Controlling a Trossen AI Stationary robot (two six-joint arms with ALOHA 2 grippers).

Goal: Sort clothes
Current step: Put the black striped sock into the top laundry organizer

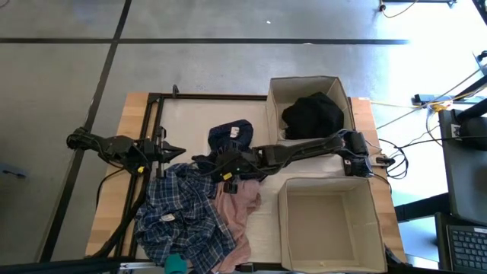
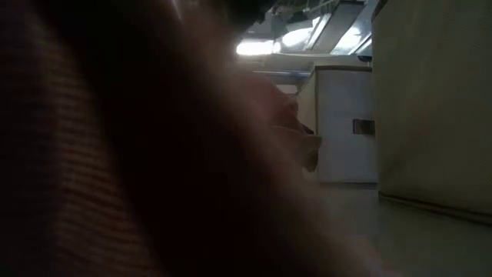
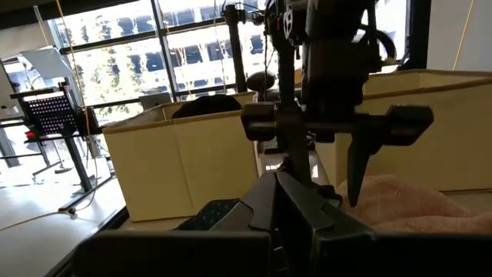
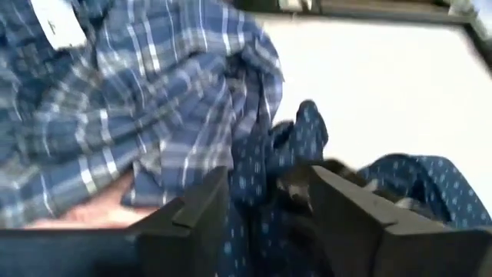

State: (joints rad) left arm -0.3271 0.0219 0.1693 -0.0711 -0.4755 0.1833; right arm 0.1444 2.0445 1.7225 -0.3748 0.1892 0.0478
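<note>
the right gripper (image 1: pixel 221 169) is reached out over the middle of the desk (image 1: pixel 190 114), its fingers (image 4: pixel 201 201) spread on either side of a raised fold of the navy dotted garment (image 4: pixel 261 165), which is not clamped. this garment lies near the desk's centre, touching the plaid shirt (image 1: pixel 179 217) and the pink garment (image 1: pixel 240 202) that are heaped toward the front edge. a black garment (image 1: pixel 312 114) already sits in the far box (image 1: pixel 304 82); the near box (image 1: pixel 327 221) is seen empty. the left gripper (image 1: pixel 173 151) is held just beside the pile, fingers pressed together. the cloth is judged light, limp and prone to dragging neighbours; a bunched ridge is best pinched.
</note>
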